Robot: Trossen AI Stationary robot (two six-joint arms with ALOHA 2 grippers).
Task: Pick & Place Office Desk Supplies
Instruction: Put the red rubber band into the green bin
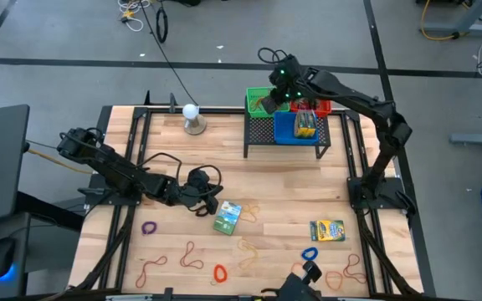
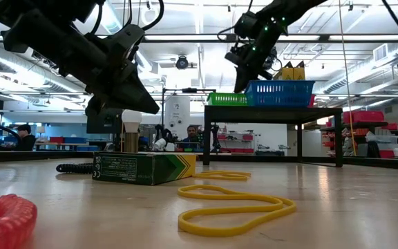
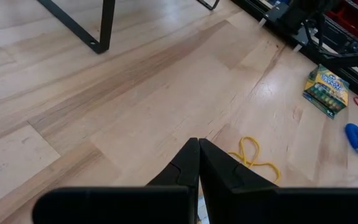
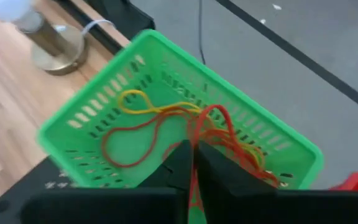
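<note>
Our right tool (image 4: pixel 193 155) hangs over the green basket (image 4: pixel 79 121) on the rack, pinching a red rubber band (image 4: pixel 211 118). It is thin, light and floppy, so we grab one strand. Our left tool (image 3: pixel 198 152) is squeezed closed, holding nothing, above the counter (image 3: pixel 104 99).

Around my wooden surface (image 1: pixel 291 180) lies grey floor (image 1: pixel 74 42) crossed by dark lines. Beyond it, ceiling lights (image 2: pixel 185 48) run over shelving (image 2: pixel 365 131), and a person (image 2: pixel 193 135) sits.
</note>
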